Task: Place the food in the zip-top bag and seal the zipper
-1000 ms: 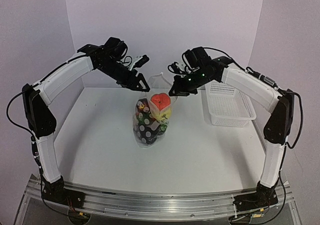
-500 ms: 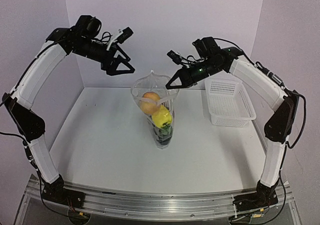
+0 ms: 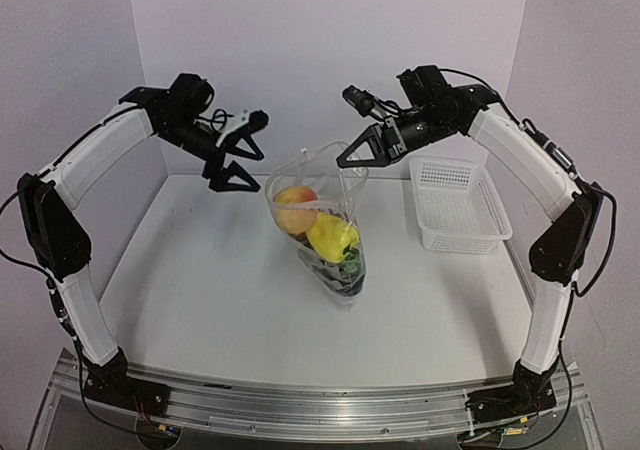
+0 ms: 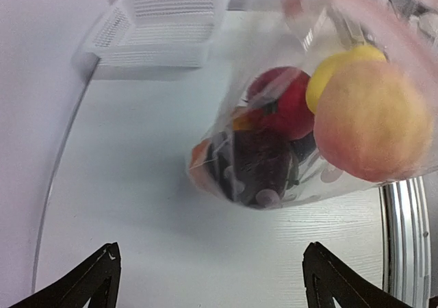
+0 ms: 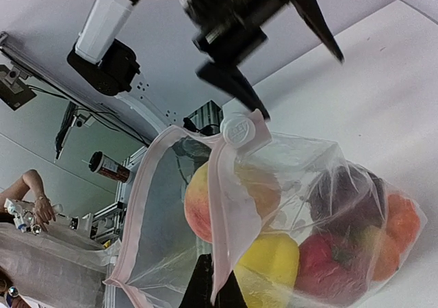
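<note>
The zip-top bag [image 3: 325, 225] hangs tilted in the middle, its lower end in the air above the table. Inside it are a peach [image 3: 294, 208], a yellow fruit [image 3: 332, 236] and dark pieces below them. The right wrist view shows the mouth gaping, the pinkish zipper [image 5: 137, 212] and its white slider [image 5: 239, 131]. My right gripper [image 3: 346, 158] is shut on the bag's top edge [image 5: 226, 253]. My left gripper [image 3: 236, 166] is open and empty, left of the bag and apart from it. In the left wrist view the bag [image 4: 321, 178] shows red [image 4: 287, 106] and dark purple [image 4: 256, 164] pieces.
A white perforated basket [image 3: 458, 206] stands empty at the right, beyond the bag; it also shows in the left wrist view [image 4: 161, 27]. The table's metal front rail [image 3: 300, 405] runs between the two arm bases.
</note>
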Controlling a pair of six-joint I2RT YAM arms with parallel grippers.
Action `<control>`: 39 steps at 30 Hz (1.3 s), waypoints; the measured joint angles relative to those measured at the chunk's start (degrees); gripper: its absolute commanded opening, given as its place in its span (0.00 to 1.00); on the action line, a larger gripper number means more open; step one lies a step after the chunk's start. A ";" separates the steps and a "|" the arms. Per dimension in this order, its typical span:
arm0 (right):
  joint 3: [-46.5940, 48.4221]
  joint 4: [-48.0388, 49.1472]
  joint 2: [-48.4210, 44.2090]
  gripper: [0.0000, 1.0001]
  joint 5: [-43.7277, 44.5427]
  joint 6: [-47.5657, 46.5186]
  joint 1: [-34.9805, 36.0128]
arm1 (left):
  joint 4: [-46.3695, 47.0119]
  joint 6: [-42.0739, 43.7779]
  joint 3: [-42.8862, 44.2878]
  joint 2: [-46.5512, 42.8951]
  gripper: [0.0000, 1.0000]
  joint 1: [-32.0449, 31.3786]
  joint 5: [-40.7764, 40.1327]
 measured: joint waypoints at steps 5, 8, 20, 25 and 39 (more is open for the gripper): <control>0.45 0.00 0.00 0.00 -1.18 0.21 1.33 | 1.30 8.23 -7.42 -0.18 0.99 -7.74 -1.79; -0.41 0.04 0.00 0.00 -1.01 0.11 3.10 | 0.91 10.83 -4.15 0.16 0.99 -8.51 -1.04; -1.33 -0.41 1.07 0.00 0.17 -0.44 5.95 | -5.63 17.70 -1.31 -0.26 0.92 -12.72 3.92; -1.31 -0.59 1.27 0.00 0.22 -1.03 5.96 | -7.92 18.68 2.29 -0.22 0.76 -11.21 2.17; -0.24 -0.72 1.51 0.00 0.24 -1.85 6.05 | -9.08 16.12 3.21 0.52 0.59 -7.99 6.42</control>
